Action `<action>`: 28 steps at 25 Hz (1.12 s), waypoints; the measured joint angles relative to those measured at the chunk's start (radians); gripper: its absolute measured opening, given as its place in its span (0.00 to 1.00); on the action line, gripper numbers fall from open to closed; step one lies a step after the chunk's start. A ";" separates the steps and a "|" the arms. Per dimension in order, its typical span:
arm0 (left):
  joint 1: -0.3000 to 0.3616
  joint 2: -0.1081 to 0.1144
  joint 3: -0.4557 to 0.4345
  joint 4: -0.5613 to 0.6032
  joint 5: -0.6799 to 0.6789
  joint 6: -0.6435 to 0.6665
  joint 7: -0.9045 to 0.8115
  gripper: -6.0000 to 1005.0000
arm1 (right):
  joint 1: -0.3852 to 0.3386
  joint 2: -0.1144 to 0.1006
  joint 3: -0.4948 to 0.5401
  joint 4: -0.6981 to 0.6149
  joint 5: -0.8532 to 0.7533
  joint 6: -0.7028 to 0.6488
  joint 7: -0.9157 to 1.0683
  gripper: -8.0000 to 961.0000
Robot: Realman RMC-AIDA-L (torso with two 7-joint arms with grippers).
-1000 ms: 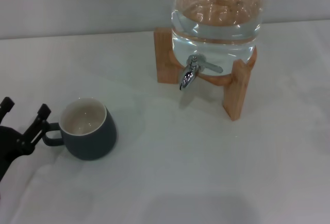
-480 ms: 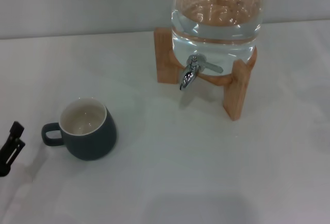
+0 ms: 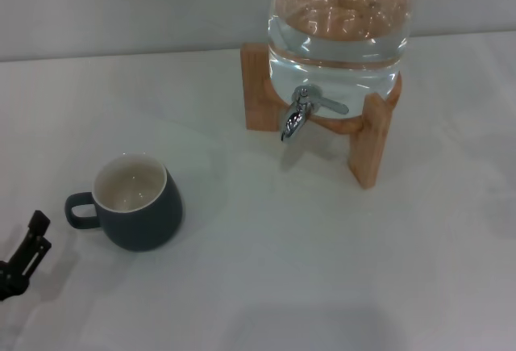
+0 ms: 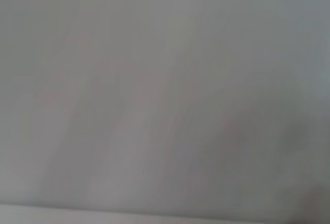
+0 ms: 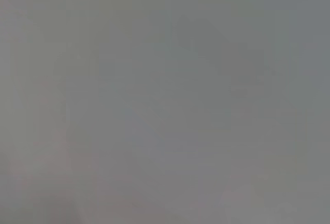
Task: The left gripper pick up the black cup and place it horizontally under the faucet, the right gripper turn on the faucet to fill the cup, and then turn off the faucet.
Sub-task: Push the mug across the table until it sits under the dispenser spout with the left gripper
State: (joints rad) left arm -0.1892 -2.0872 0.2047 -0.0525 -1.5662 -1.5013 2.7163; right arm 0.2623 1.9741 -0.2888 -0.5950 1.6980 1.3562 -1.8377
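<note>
Low beside black cup (image 3: 139,202), left gripper (image 3: 22,256).

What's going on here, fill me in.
Nothing is being held. The left end effector sits low at the table's left edge, apart from the black cup, which stands upright with its handle toward it. The faucet on the water jug is untouched; no water runs. The right end effector is out of sight.
</note>
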 joint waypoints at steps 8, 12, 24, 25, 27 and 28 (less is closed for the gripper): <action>-0.012 0.000 0.001 -0.022 0.024 0.056 0.005 0.85 | 0.000 0.000 -0.004 0.000 0.001 0.002 0.000 0.88; -0.016 0.000 0.001 -0.029 0.025 0.090 0.005 0.85 | 0.000 0.000 -0.004 0.000 0.003 0.003 0.000 0.88; -0.007 -0.001 -0.006 -0.029 0.019 0.119 0.006 0.85 | 0.001 0.006 -0.004 0.000 0.004 0.005 0.000 0.88; -0.009 -0.001 -0.007 -0.029 0.018 0.121 0.006 0.85 | 0.000 0.006 -0.004 0.000 0.004 0.005 0.000 0.88; -0.013 -0.001 -0.007 -0.028 0.017 0.122 0.006 0.85 | -0.002 0.007 -0.003 0.000 0.005 0.006 0.000 0.88; -0.014 -0.001 -0.007 -0.028 0.017 0.122 0.006 0.85 | -0.002 0.007 -0.002 0.000 0.005 0.006 0.000 0.88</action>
State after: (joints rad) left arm -0.2033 -2.0878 0.1979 -0.0801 -1.5495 -1.3791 2.7222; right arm 0.2601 1.9814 -0.2908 -0.5952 1.7026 1.3621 -1.8377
